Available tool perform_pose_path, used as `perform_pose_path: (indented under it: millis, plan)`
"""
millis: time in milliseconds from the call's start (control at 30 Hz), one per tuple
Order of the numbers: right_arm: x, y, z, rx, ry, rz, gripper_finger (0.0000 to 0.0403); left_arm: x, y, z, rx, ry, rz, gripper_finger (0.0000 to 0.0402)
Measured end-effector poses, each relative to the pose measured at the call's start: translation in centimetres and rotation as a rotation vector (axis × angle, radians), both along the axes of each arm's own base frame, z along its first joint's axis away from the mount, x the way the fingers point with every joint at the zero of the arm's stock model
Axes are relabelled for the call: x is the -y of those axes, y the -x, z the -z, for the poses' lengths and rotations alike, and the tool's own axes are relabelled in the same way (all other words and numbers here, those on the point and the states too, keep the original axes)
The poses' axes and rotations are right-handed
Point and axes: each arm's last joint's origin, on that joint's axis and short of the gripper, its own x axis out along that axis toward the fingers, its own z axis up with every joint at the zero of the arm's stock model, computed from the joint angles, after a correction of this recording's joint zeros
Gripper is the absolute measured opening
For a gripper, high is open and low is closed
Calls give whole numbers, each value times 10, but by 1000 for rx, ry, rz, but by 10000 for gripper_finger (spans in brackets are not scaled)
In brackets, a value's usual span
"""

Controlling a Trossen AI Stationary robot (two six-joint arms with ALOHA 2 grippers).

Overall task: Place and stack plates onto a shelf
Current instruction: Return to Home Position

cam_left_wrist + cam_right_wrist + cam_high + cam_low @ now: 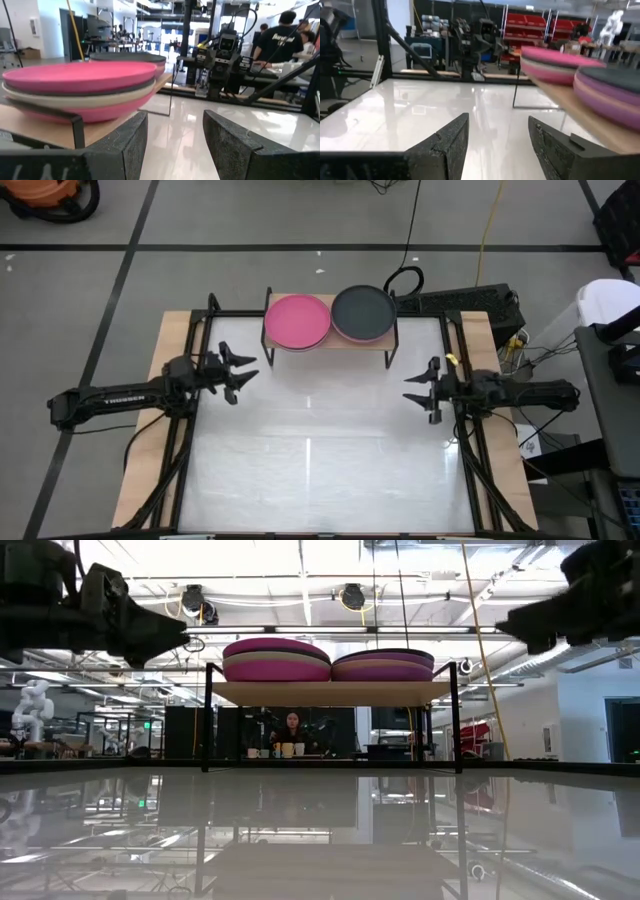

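Observation:
Two stacks of round plates sit on the shelf (330, 340), a light-wood board on thin black legs at the table's far edge. The left stack (297, 320) has a hot pink plate on top; the right stack (362, 312) has a dark grey one. In the low view the stacks (276, 659) (383, 664) show beige, pink and purple layers. My left gripper (243, 374) hovers open above the table, left of the shelf; the pink stack (82, 90) takes up the left of its wrist view. My right gripper (418, 390) hovers open, right of the shelf and nearer, with both stacks (600, 75) in its wrist view.
The white glossy tabletop (320, 450) spreads between the arms and toward the near edge. Black frame rails (185, 440) (470, 450) run along both sides. Cables and a black box (470, 305) lie behind the shelf. People (280, 35) stand in the room beyond.

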Motion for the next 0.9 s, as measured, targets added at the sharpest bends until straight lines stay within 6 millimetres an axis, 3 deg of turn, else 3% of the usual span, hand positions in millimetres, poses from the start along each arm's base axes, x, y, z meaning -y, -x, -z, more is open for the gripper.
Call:
perform_pose_path:
  millis: [133, 333, 900]
  plan:
    - [0, -3, 12, -22, -34, 4, 185, 0, 0, 4, -42, 3, -1, 195]
    - [0, -3, 7, 52, -53, 1, 185, 0, 0, 11, -110, 29, -1, 195]
    - [0, -3, 7, 50, -51, 2, 185, 0, 0, 16, -168, 26, -2, 195]
